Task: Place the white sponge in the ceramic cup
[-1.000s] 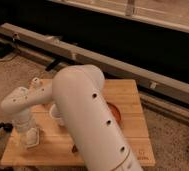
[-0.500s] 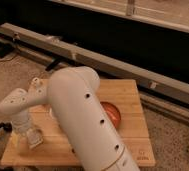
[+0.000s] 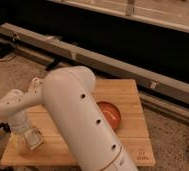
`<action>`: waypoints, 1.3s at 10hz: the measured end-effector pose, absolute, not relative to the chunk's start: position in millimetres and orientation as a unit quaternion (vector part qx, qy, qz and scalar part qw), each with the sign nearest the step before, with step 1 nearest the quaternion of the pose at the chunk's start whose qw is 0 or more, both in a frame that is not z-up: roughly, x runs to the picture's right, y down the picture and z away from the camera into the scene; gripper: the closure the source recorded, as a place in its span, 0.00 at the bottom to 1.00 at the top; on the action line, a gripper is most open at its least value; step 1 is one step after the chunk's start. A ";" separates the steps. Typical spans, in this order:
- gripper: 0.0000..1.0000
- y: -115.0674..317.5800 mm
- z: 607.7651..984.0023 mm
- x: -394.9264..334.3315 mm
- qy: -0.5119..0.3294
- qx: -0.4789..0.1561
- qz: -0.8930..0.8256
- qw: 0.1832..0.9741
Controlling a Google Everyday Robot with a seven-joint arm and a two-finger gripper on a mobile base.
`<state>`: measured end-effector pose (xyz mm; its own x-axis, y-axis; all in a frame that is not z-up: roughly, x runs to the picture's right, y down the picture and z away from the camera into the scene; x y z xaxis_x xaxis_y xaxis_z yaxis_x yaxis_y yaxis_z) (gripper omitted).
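My gripper hangs low over the front left corner of the wooden table, at the end of my white arm. I cannot make out the white sponge as a separate thing; a pale shape sits at the gripper's tip, and I cannot tell what it is. The ceramic cup is hidden behind the thick arm link. Part of my white arm shows at the table's back left.
An orange bowl sits mid-table, right of the arm and partly covered by it. Metal rails run behind the table. The floor is speckled. The table's edges are close to the gripper at left and front.
The thick arm link has swung left and now covers the cup that showed earlier. The gripper has stayed near the front left corner, hardly moving.
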<state>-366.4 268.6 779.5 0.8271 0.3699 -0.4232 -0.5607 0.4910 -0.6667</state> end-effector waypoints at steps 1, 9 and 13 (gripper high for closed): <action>0.50 266.2 775.8 -368.0 0.110 -0.421 0.270 0.859; 1.00 259.3 755.6 -372.9 0.099 -0.402 0.257 0.873; 1.00 223.6 738.7 -366.8 0.074 -0.385 0.270 0.879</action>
